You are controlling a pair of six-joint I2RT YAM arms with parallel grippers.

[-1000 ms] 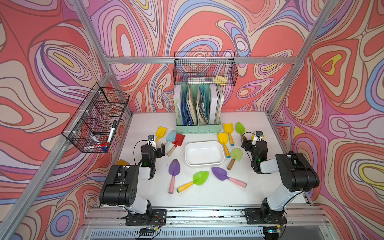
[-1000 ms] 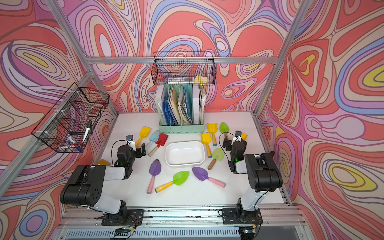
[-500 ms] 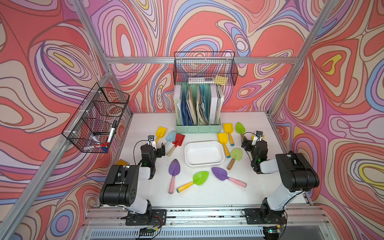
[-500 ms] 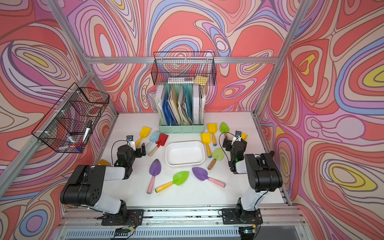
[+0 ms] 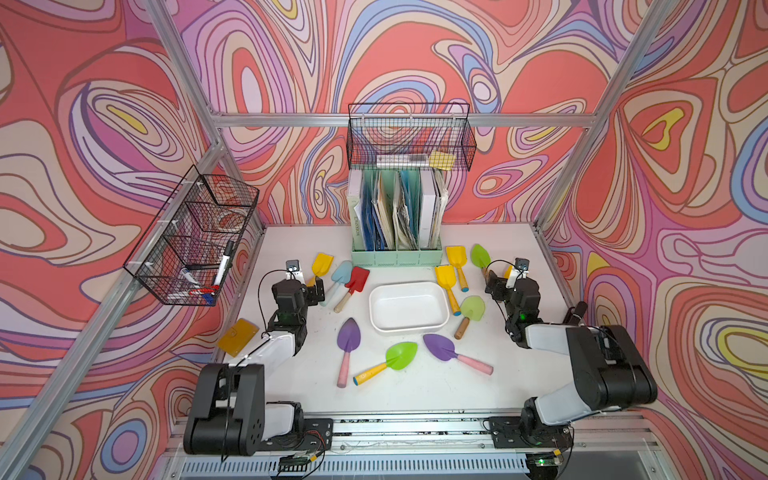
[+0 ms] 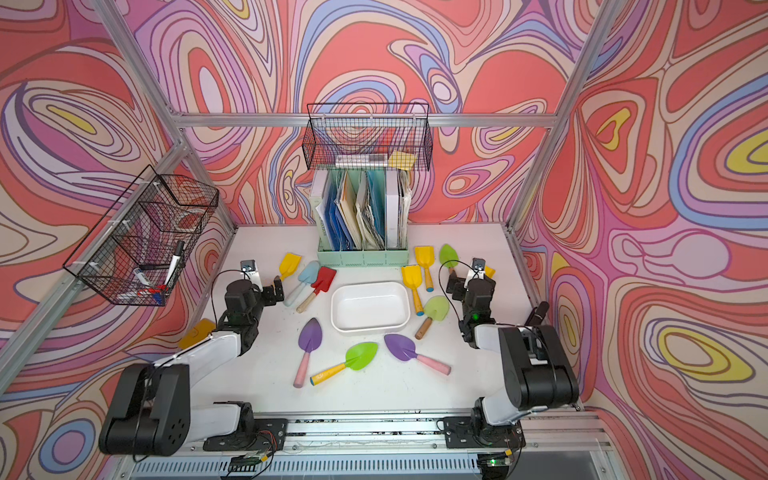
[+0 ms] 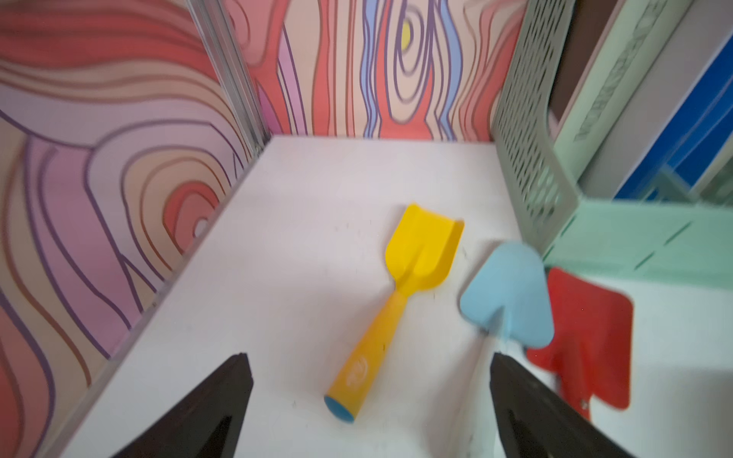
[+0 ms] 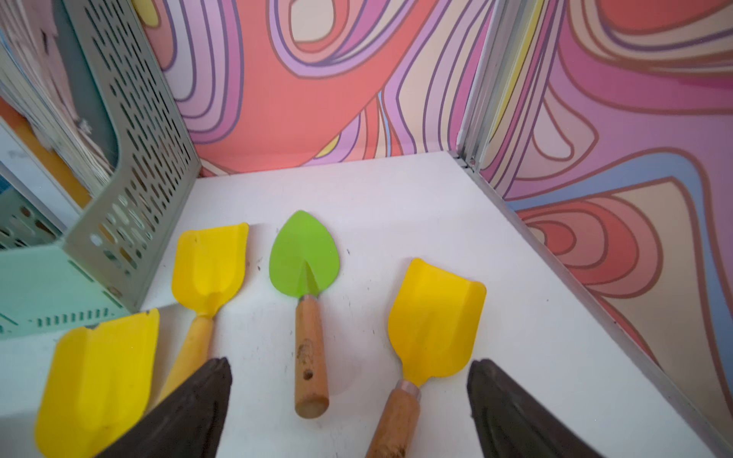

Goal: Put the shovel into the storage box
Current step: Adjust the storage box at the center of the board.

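The white storage box (image 5: 409, 309) (image 6: 369, 307) sits empty mid-table. Several toy shovels lie around it. My left gripper (image 5: 315, 289) (image 7: 369, 357) is open and well above the table, with a yellow shovel (image 7: 420, 253) (image 5: 322, 264) lying beyond and below its fingers, untouched. Light blue (image 7: 511, 293) and red (image 7: 587, 337) shovels lie beside it. My right gripper (image 5: 494, 282) (image 8: 349, 363) is open near a green wooden-handled shovel (image 8: 304, 257) and a yellow one (image 8: 434, 321). It holds nothing.
A mint-green file holder (image 5: 397, 257) stands at the back behind the box. Black wire baskets hang on the back wall (image 5: 409, 137) and the left wall (image 5: 191, 237). Two purple shovels (image 5: 348, 338) (image 5: 440, 347) and a green one (image 5: 401, 356) lie in front.
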